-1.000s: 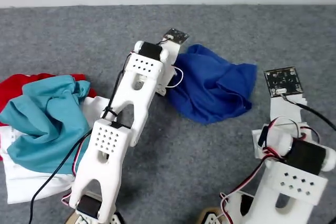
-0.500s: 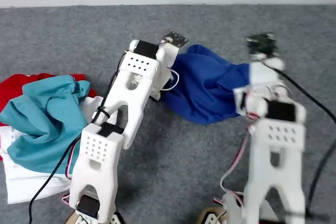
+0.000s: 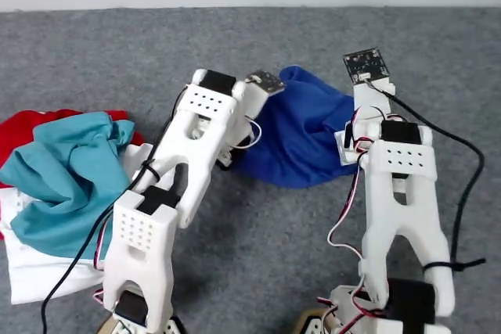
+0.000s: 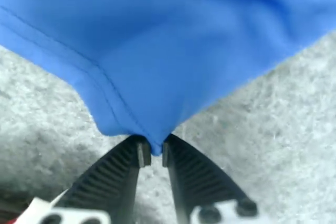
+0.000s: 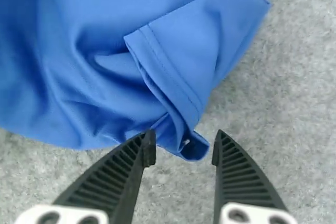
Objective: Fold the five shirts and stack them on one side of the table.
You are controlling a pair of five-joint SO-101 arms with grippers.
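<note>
one blue shirt (image 3: 305, 134) lies crumpled at upper centre of the counter (image 3: 274, 248) — left jaws pinch its hem, right jaws gape over a sleeve fold — likely limp and light, so grip seams.

Left pincer (image 4: 152, 153) pinches a hemmed corner of the blue shirt (image 4: 173, 45), cloth spreading above the grey bench (image 4: 278, 129).

Smooth cloth blue shirt (image 5: 105, 51), rough carpet (image 5: 294, 77)
</note>
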